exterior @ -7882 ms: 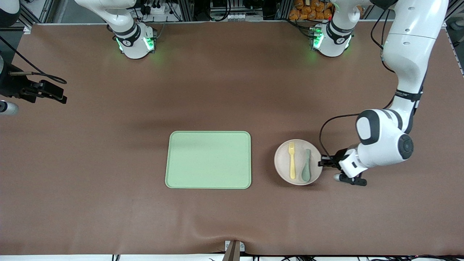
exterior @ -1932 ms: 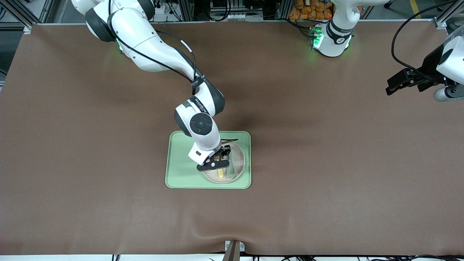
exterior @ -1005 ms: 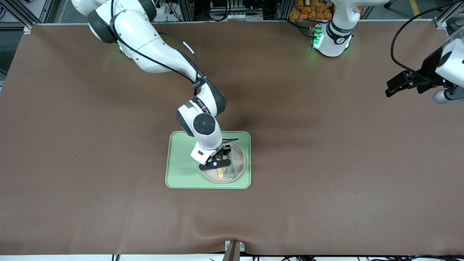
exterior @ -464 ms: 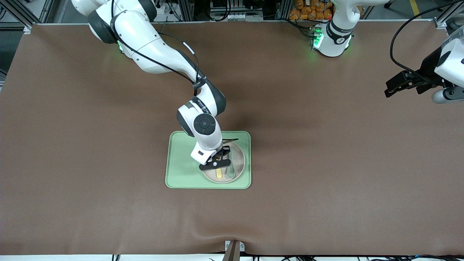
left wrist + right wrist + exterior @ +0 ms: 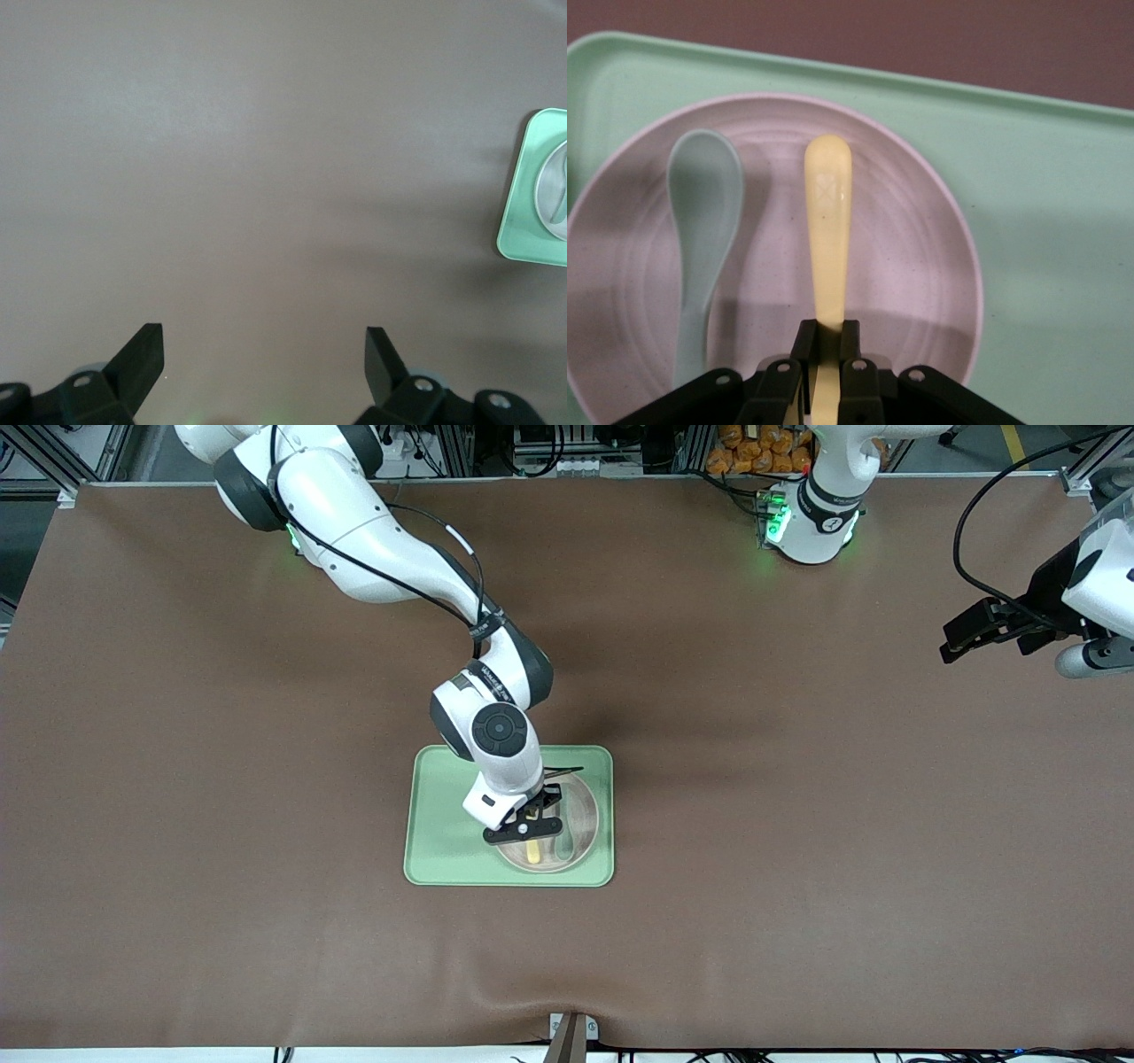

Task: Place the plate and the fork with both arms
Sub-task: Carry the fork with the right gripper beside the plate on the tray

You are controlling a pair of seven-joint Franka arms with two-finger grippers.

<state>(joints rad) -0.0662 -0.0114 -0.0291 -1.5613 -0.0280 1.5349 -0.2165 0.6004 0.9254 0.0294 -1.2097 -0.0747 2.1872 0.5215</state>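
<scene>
The right gripper (image 5: 826, 347), clamped on the smooth yellow fork (image 5: 828, 230), hides its tines over the round plate (image 5: 921, 266); the left gripper (image 5: 263, 347) waits spread apart.

fork (image 5: 828, 232): smooth pale yellow plastic, slight sheen | plate (image 5: 921, 266): matt, faintly speckled, I see fine rings | spoon (image 5: 702, 221): matt grey-green plastic | tray (image 5: 1045, 230): matt green | table (image 5: 797, 824): smooth brown covering

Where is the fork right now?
The fork lies on the plate beside the spoon, the plate sitting on the tray; the right hand is shut on its tine end.
</scene>
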